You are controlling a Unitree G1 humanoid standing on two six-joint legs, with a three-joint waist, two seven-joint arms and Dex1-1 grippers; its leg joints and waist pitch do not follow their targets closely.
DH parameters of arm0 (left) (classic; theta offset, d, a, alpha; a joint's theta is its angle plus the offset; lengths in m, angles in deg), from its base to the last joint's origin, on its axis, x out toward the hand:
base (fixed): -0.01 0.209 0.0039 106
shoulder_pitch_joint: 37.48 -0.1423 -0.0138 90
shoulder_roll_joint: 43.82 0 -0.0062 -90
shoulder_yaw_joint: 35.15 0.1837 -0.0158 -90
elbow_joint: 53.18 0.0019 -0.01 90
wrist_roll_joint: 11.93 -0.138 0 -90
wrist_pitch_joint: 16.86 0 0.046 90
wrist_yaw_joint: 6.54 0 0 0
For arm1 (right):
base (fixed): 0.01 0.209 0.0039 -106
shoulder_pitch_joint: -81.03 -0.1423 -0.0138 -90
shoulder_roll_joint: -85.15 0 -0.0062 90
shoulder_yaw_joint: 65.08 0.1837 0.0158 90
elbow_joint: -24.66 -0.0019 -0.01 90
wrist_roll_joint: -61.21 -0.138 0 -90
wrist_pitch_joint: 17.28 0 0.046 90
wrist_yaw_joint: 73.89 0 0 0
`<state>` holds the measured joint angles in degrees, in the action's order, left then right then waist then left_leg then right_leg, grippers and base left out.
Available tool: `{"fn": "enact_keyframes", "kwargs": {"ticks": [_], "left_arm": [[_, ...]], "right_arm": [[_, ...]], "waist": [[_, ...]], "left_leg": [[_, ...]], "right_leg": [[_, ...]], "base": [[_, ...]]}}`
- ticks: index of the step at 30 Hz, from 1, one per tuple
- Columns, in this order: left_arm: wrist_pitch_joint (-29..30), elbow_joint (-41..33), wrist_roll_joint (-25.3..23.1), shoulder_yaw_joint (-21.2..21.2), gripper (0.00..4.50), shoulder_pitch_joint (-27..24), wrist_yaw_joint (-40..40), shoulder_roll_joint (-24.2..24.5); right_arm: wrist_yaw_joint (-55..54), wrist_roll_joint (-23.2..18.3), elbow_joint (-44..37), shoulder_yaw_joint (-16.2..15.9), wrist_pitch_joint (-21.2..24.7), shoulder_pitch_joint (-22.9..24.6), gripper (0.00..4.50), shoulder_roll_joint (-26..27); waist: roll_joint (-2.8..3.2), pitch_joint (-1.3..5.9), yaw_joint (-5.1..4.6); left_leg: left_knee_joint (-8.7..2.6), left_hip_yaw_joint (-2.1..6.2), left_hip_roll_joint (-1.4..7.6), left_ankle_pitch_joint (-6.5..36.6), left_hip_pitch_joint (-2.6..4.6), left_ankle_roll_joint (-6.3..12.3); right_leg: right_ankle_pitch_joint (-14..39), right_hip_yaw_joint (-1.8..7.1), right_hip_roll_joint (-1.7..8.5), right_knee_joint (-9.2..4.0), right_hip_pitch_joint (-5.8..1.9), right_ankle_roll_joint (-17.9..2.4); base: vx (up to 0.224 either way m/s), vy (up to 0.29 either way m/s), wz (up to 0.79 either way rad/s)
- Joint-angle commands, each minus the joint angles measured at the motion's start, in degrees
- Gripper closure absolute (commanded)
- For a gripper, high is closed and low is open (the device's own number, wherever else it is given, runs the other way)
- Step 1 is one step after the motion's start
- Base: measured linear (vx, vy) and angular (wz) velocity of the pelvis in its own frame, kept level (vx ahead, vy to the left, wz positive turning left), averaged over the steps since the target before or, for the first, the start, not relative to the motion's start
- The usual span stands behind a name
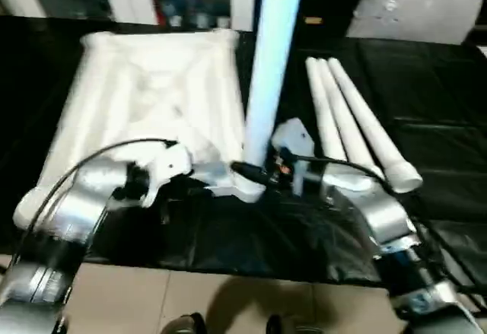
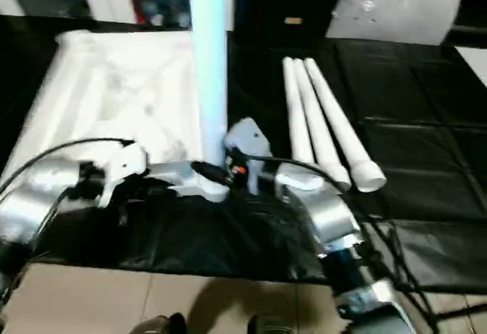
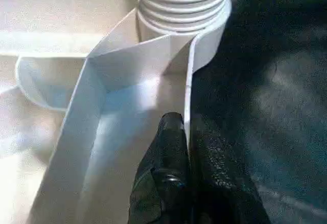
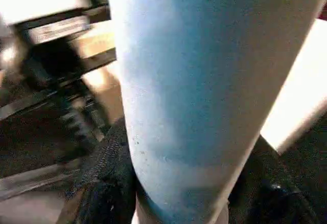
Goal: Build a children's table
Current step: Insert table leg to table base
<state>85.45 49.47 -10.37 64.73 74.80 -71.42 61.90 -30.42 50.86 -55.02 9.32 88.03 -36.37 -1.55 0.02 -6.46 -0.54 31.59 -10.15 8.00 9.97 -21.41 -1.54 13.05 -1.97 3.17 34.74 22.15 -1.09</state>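
Silver forearms enter from the near edge, one on each side. Left gripper point(image 3: 186, 147) lies at the near right corner of the top point(image 1: 144, 98); its two black fingers point(image 3: 168, 152) are pinched together on the thin upright side wall of the top, one finger inside the wall and one outside. Just beyond the fingertips, the threaded end of a leg point(image 3: 184, 4) sits in the round corner socket point(image 3: 204, 45).

Right gripper point(image 4: 179, 183) clasps this upright leg point(image 1: 274, 60) low on its shaft, jaws about half spread with a finger point(image 4: 107, 178) on either side of the white tube. That leg rises straight from the socket and runs out past the upper edge of the head views.

Turned ribbed side up, the top rests on the left half of the black workbench point(image 1: 426, 83), its near edge close to the bench's near edge. Three loose legs point(image 1: 350, 121) lie side by side and touching on the right half of the bench, well apart from the top, their wider ends toward the near edge. Beyond the far right corner of the bench stands a white cushion-like thing point(image 1: 418, 7).
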Motion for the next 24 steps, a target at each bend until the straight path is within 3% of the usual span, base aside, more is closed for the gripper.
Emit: {"fn": "enact_keyframes", "kwargs": {"ticks": [1,2,3,5,7,14,21,22,24], "left_arm": [[5.5,-4.6,0.5,-3.3,4.50,-2.4,5.7,-0.4],[8.8,-9.6,0.6,-3.4,4.50,-4.9,7.4,-1.8],[11.0,-12.8,0.6,-3.2,4.50,-6.4,8.5,-2.8],[15.7,-20.5,1.5,0.1,4.50,-8.6,10.3,-6.9],[18.3,-23.5,2.4,2.0,4.50,-9.0,11.3,-9.1],[21.5,-21.9,0.2,2.4,4.50,-6.2,15.8,-11.0],[23.0,-21.0,-0.1,0.9,4.50,-5.2,17.0,-9.7],[23.0,-20.6,0.3,0.7,4.50,-5.1,17.1,-9.6],[22.7,-19.9,0.3,0.7,4.50,-4.9,17.2,-9.5]], "right_arm": [[-1.7,4.3,6.7,-3.0,2.7,2.5,2.60,-0.3],[-2.8,4.6,7.6,-2.5,2.6,2.2,2.60,0.3],[-3.7,4.7,8.3,-2.1,2.7,2.0,2.60,0.7],[-5.7,4.7,10.9,-1.0,2.8,0.8,2.60,2.3],[-6.3,4.5,12.3,-0.7,2.9,0.1,2.60,3.0],[-5.8,4.5,12.5,-1.9,2.7,0.0,2.61,4.3],[-5.7,4.7,12.9,-1.8,2.0,0.2,2.61,4.8],[-5.8,4.7,13.0,-1.8,1.8,0.2,2.61,4.8],[-6.6,4.7,13.3,-1.2,1.6,0.2,2.61,5.0]], "waist": [[0.22,1.72,0.73],[0.24,1.91,0.73],[0.13,1.99,0.70],[-0.16,2.01,0.85],[-0.04,1.77,1.08],[-0.04,1.54,1.62],[0.12,1.75,1.77],[0.37,1.85,1.81],[0.23,1.89,1.77]], "left_leg": [[-4.55,2.50,5.88,17.7,0.57,0.71],[-4.35,2.15,5.80,14.6,0.48,1.80],[-4.27,2.02,5.84,13.6,0.55,2.12],[-4.03,1.87,5.77,11.0,0.45,3.70],[-4.03,1.90,5.61,10.4,0.37,4.49],[-4.45,2.22,5.56,15.3,0.80,2.55],[-4.44,2.25,5.48,15.0,0.70,2.16],[-4.39,2.27,5.49,14.6,0.73,2.23],[-4.33,2.17,5.44,14.0,0.68,2.56]], "right_leg": [[19.1,4.02,6.24,-5.33,-0.73,-12.3],[12.9,3.91,6.02,-5.02,-1.07,-13.7],[11.0,3.89,6.03,-4.84,-1.19,-14.3],[7.9,3.77,6.12,-4.63,-1.62,-15.1],[8.3,3.57,5.88,-4.88,-1.62,-15.0],[17.6,3.58,5.77,-5.62,-1.18,-11.5],[15.9,3.57,5.78,-5.52,-1.25,-11.3],[14.9,3.57,5.79,-5.40,-1.27,-11.5],[13.2,3.54,5.74,-5.34,-1.38,-12.1]], "base": [[0.000,0.000,0.00],[0.000,0.000,0.00],[0.000,0.000,0.00],[0.000,0.000,0.00],[0.000,0.000,0.00],[0.000,0.000,0.00],[0.000,0.000,0.00],[0.000,0.000,0.00],[0.000,0.000,0.00]]}}
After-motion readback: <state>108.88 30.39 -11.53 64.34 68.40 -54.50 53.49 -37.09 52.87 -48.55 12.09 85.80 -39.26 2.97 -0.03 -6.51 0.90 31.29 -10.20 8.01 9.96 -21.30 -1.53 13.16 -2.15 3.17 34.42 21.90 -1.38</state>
